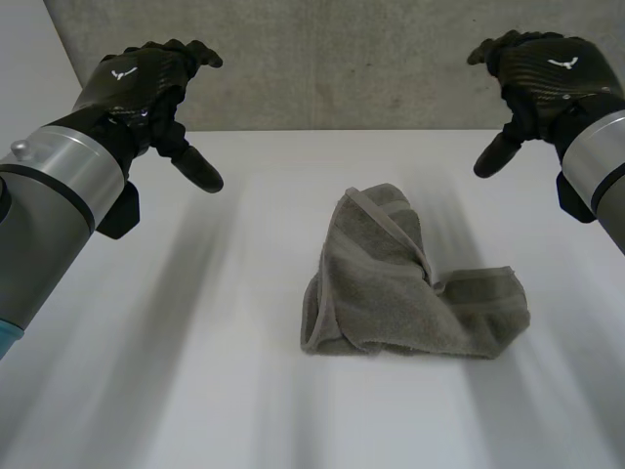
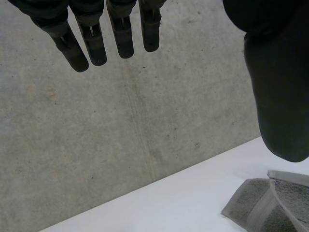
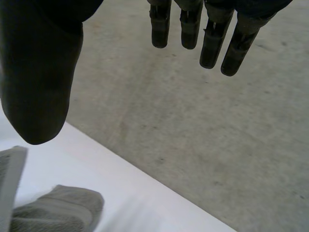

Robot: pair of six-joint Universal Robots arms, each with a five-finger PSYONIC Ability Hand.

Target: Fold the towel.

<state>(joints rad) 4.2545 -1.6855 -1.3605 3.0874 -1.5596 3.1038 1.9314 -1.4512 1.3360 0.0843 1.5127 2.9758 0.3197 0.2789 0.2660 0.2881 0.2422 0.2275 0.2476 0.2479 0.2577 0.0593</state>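
The grey towel (image 1: 405, 283) lies bunched and partly folded near the middle of the white table (image 1: 176, 371), slightly toward its right edge. The left robot hand (image 1: 146, 83) and right robot hand (image 1: 547, 73) hover above the far corners, fingers loosely spread, holding nothing.

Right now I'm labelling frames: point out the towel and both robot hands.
towel (image 1: 391, 293): head view, its bunched middle.
left robot hand (image 1: 137, 78): head view, its back.
right robot hand (image 1: 552, 68): head view, its back.
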